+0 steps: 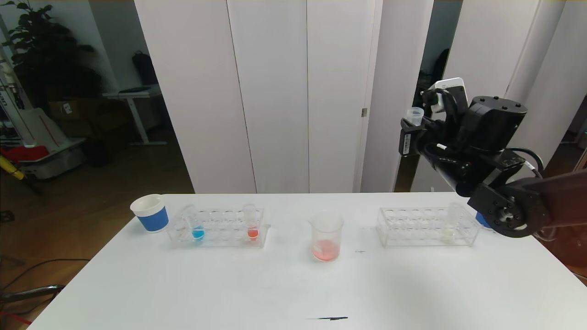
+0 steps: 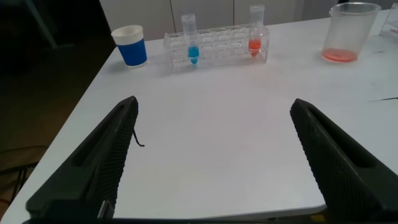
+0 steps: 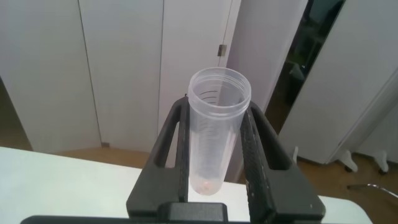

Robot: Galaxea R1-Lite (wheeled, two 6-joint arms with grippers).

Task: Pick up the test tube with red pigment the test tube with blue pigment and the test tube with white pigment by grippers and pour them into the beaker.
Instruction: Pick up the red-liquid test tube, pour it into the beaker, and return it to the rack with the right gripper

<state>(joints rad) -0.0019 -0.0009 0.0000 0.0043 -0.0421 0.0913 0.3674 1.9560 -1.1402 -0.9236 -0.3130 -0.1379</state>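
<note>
My right gripper (image 1: pixel 412 126) is raised high above the table's right side, shut on a nearly empty clear test tube (image 3: pixel 217 124) with a trace of reddish residue at its bottom; the tube's open rim (image 1: pixel 416 113) points up. The beaker (image 1: pixel 326 236) stands mid-table with pink-red liquid at its bottom. The test tube with blue pigment (image 1: pixel 196 225) and a red-orange tube (image 1: pixel 251 223) stand in the left rack (image 1: pixel 220 238). The test tube with white pigment (image 1: pixel 451 225) stands in the right rack (image 1: pixel 403 227). My left gripper (image 2: pixel 213 102) is open and empty above the table's near left part.
A blue-banded white cup (image 1: pixel 150 213) stands left of the left rack. Another blue cup (image 1: pixel 481 221) is mostly hidden behind my right arm. A thin dark mark (image 1: pixel 330 318) lies near the table's front edge. White partition panels stand behind the table.
</note>
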